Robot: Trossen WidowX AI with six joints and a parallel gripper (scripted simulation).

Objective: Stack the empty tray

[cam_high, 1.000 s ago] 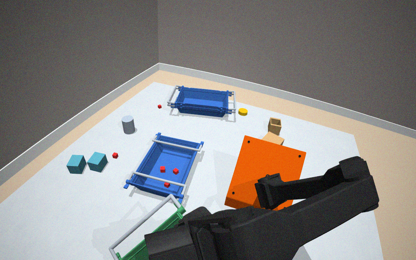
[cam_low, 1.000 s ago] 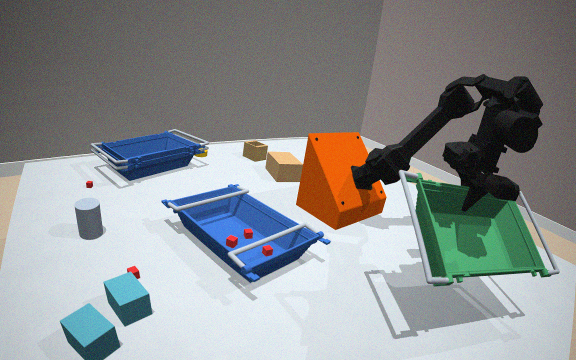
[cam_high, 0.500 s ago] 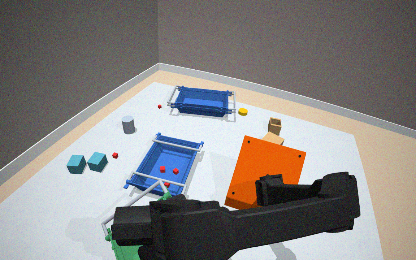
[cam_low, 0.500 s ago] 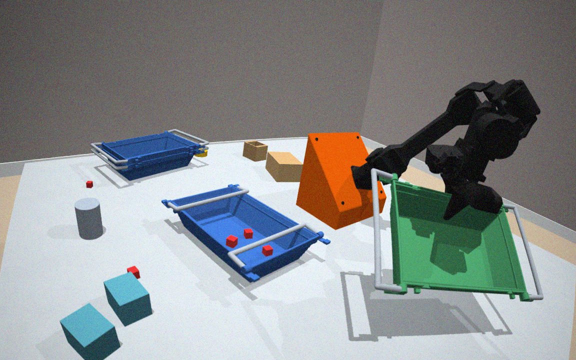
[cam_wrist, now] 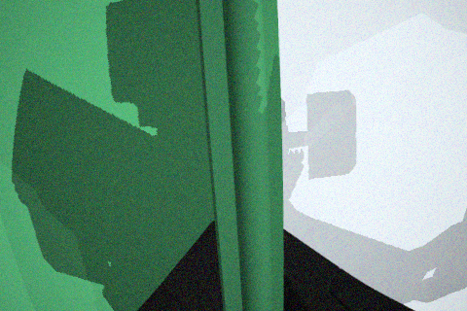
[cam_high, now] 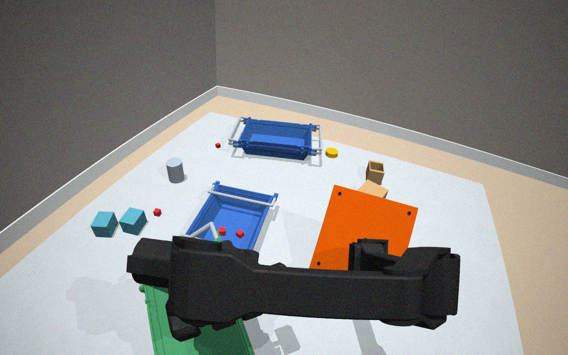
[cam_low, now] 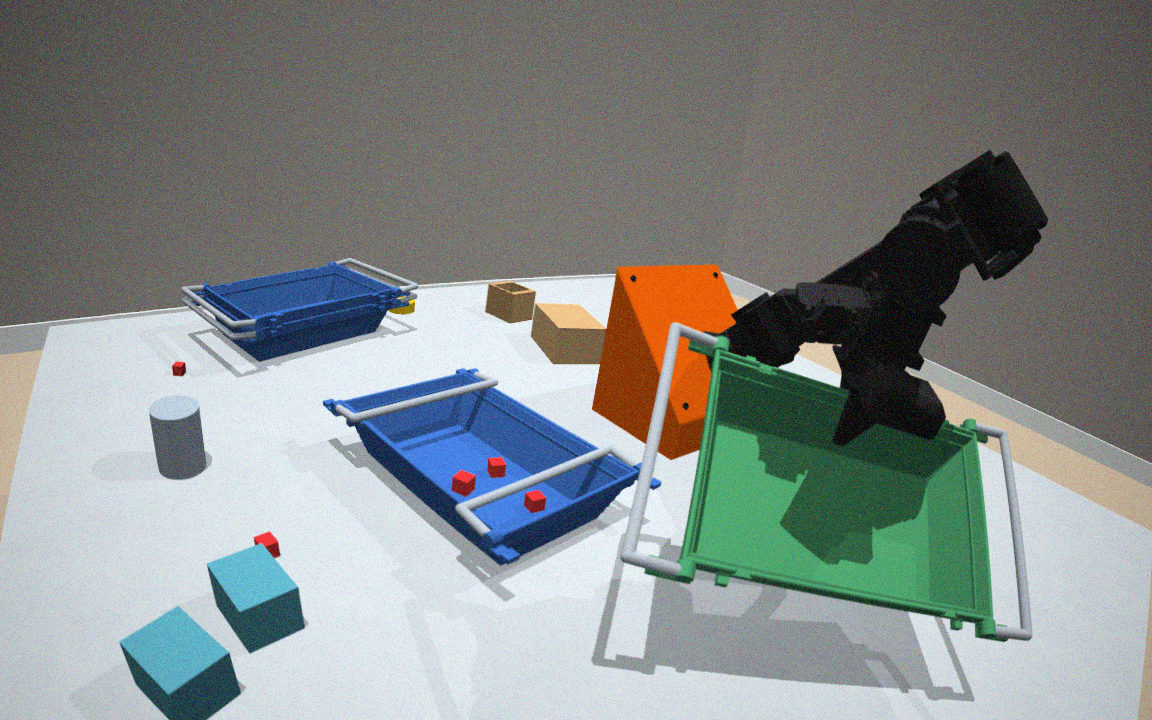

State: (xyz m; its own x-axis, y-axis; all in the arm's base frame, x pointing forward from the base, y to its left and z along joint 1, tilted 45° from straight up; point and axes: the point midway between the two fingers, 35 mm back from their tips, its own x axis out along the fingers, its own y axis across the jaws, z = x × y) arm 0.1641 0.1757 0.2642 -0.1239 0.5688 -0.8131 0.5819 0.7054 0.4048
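Observation:
My gripper (cam_low: 875, 428) is shut on the long rim of the empty green tray (cam_low: 831, 510) (cam_high: 158, 315) (cam_wrist: 78, 33). It holds the tray tilted in the air, just right of the loaded blue tray (cam_high: 229, 211) (cam_low: 437, 445). The green tray's own wire bars (cam_low: 656, 429) (cam_low: 1014, 528) hang out over its ends. The blue tray holds three red blocks (cam_low: 464, 482) (cam_high: 239, 232). Its far bar (cam_high: 239, 198) (cam_low: 414, 400) and near bar (cam_low: 531, 479) both lie across its top. In the top view my arm hides its near end.
An orange wedge (cam_high: 361, 225) (cam_low: 652, 331) stands right of the loaded tray, close to my arm. A second blue tray (cam_high: 272, 139) (cam_low: 294, 304) is at the back. A grey cylinder (cam_high: 174, 169) (cam_low: 176, 437), two teal cubes (cam_high: 103, 224) (cam_low: 255, 595), tan boxes (cam_high: 375, 171) (cam_low: 569, 332) and loose red blocks (cam_high: 157, 211) lie around.

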